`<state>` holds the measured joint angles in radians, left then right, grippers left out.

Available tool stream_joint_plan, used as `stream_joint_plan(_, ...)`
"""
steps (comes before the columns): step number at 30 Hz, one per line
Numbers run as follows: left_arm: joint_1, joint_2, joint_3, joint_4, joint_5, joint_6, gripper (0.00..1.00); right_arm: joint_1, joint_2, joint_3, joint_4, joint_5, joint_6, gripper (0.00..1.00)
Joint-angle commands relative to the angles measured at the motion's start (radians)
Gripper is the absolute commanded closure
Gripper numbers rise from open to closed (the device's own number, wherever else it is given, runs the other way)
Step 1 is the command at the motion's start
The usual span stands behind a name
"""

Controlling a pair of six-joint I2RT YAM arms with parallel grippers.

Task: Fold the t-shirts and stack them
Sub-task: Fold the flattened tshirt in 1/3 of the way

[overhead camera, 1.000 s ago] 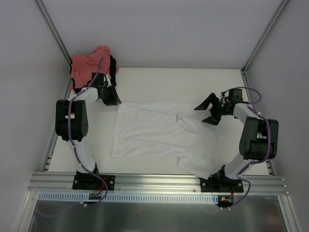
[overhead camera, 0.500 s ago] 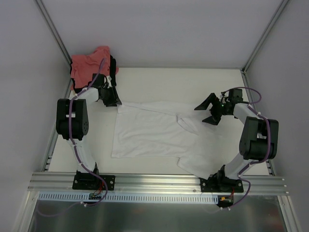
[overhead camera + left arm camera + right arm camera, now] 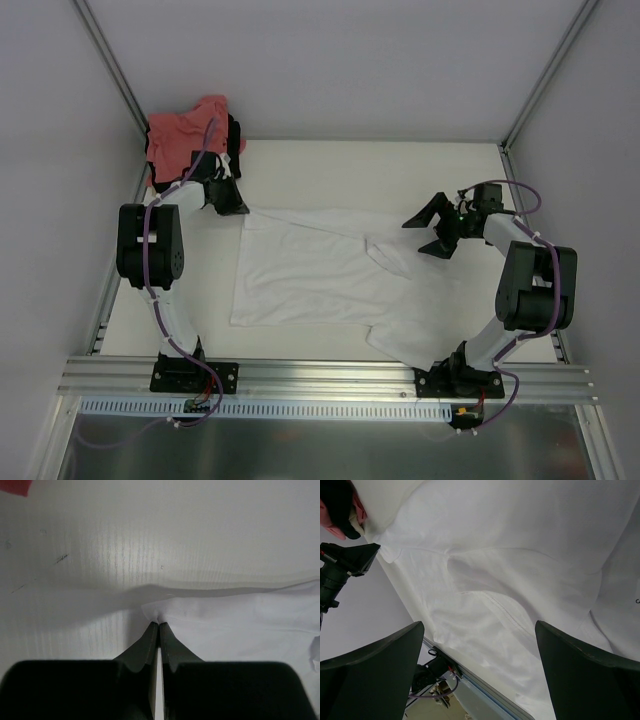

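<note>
At the far corner of the white t-shirt (image 3: 310, 270), our left hand (image 3: 159, 627) pinched its cloth; the right hand (image 3: 425, 237) stood apart. We advised a slow lift.

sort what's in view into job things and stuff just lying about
Job: white t-shirt, spread flat; salmon-pink t-shirt and black t-shirt, heaped in the far left corner; left tool, shut on the white t-shirt's corner; right tool, open.
Not the job: table, aluminium rail, purple cables.

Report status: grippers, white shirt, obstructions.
Left gripper shut on white shirt, far-left corner. Right gripper open, empty, over the shirt's right side. Pink shirt heaped far left, out of the way.
</note>
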<state>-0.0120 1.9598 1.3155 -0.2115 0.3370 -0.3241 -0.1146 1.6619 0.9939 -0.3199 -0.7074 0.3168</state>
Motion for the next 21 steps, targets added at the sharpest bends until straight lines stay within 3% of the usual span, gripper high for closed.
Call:
stream_joint_plan(1,0.004,-0.055,0.037,0.052,0.025,-0.029,1.00,-0.008,-0.005,0.022,0.008,-0.029,-0.013,0.00)
stream_joint_plan(16,0.004,-0.056,0.197,-0.026,0.126,-0.029,1.00,-0.008,0.001,0.020,0.007,-0.035,-0.015,0.01)
stream_joint_plan(21,0.004,-0.029,0.240,-0.081,0.148,-0.010,0.90,-0.008,0.001,0.023,0.008,-0.035,-0.015,0.00)
